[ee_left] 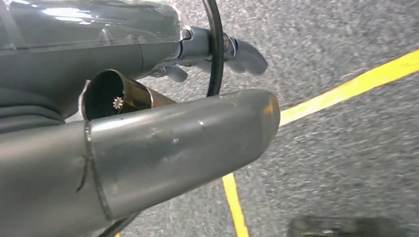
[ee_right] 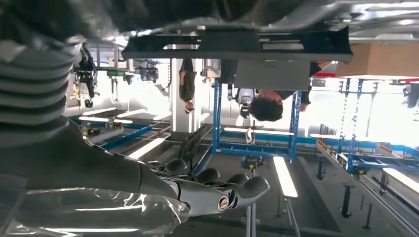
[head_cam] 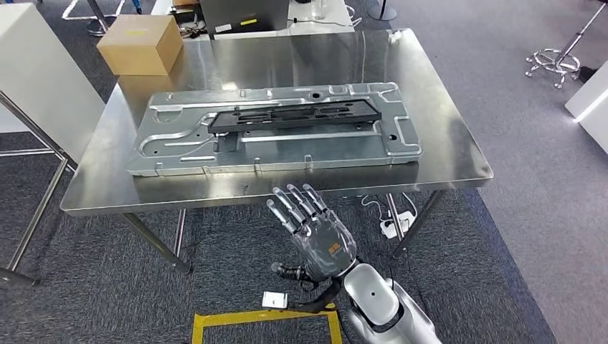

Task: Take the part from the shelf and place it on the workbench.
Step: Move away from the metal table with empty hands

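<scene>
A long black part (head_cam: 294,116) lies flat on a big stamped silver plate (head_cam: 179,154) in the middle of the steel workbench (head_cam: 459,143). My right hand (head_cam: 315,229) hovers just in front of the bench's near edge, above table height, fingers stretched apart and holding nothing. In the right wrist view the same hand (ee_right: 148,187) reaches out with straight fingers (ee_right: 247,187), and the black part (ee_right: 237,47) shows along the bench edge ahead of it. My left hand (ee_left: 148,138) hangs over the carpet with thumb and fingers (ee_left: 244,54) extended and nothing in it.
A cardboard box (head_cam: 140,43) stands on the bench's far left corner. A white table (head_cam: 36,64) is at the left, a stool base (head_cam: 556,61) at the far right. Yellow floor tape (head_cam: 265,319) marks the carpet by my feet. A person (ee_right: 269,106) is beyond the bench.
</scene>
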Controlling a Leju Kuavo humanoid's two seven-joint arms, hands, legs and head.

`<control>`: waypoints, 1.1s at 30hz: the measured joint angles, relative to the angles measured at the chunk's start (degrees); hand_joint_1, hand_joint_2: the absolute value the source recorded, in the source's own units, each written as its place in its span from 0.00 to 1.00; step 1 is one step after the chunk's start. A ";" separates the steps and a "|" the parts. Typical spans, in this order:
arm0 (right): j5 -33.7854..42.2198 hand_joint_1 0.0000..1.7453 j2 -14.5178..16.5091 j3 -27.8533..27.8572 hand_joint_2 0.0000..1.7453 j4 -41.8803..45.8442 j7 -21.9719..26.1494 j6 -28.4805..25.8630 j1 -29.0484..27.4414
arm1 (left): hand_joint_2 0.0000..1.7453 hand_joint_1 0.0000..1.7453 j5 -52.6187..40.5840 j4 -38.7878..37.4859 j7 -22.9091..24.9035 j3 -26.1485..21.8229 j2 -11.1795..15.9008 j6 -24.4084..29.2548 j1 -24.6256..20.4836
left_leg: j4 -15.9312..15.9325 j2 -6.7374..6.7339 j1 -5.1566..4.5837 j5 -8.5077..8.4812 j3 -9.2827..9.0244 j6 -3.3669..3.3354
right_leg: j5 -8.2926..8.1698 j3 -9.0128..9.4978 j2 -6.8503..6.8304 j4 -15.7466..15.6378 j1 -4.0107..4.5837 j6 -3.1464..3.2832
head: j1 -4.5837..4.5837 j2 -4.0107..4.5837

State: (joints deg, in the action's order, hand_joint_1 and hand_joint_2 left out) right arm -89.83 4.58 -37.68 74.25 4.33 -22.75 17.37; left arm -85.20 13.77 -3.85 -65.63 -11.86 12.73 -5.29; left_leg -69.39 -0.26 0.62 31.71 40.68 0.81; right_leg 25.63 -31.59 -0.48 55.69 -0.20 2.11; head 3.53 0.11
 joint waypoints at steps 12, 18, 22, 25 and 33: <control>0.12 0.00 -0.09 0.04 0.50 0.01 0.00 0.10 -0.18 | 0.00 0.00 0.00 0.00 0.02 -0.01 0.19 0.00 -0.16 | 11.70 0.12 0.35 -3.51 -10.97 -2.37 | -1.82 -6.95 0.10 4.67 -0.64 -3.68 | 0.01 0.00; 13.44 0.00 0.69 3.37 1.00 -2.66 2.83 5.44 -2.50 | 0.00 0.00 0.93 0.00 -0.10 -0.20 0.46 -0.02 -0.15 | 11.39 -0.10 -0.07 -7.48 -5.82 -3.31 | 6.63 -8.41 0.28 18.67 -0.62 -3.95 | -0.01 0.00; 31.76 0.00 3.51 15.76 0.50 -17.03 2.76 6.90 -4.17 | 0.00 0.00 2.22 -0.03 -0.35 -1.05 0.38 -0.23 -0.23 | 11.05 0.03 -0.51 -9.16 -3.68 -2.81 | 4.31 2.46 0.02 4.61 0.14 -2.15 | -0.05 0.00; 42.37 0.00 4.65 28.64 0.00 -31.19 0.42 6.99 -5.12 | 0.00 0.00 2.54 -0.04 0.24 -1.46 0.37 -0.32 -0.33 | 11.30 -0.06 -0.19 -10.17 -3.65 -1.81 | 5.12 4.08 -0.29 0.65 0.39 -1.52 | 0.09 0.00; 52.11 0.00 4.09 52.36 0.00 -53.24 -21.27 14.84 -15.26 | 0.00 0.00 2.65 -0.05 3.93 -2.10 0.54 0.02 0.41 | -2.97 -0.12 0.53 0.75 -1.09 -0.03 | 1.94 1.10 1.13 0.58 -0.21 -1.08 | 0.07 0.00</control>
State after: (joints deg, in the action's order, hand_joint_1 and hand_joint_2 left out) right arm -37.72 8.67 14.68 21.01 -16.94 -7.91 2.11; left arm -82.55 13.72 0.08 -67.72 -11.33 12.74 -4.89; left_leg -72.36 -0.38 1.14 32.46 39.59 0.78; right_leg 27.57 -30.50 0.65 56.26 -0.41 1.03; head 3.60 0.11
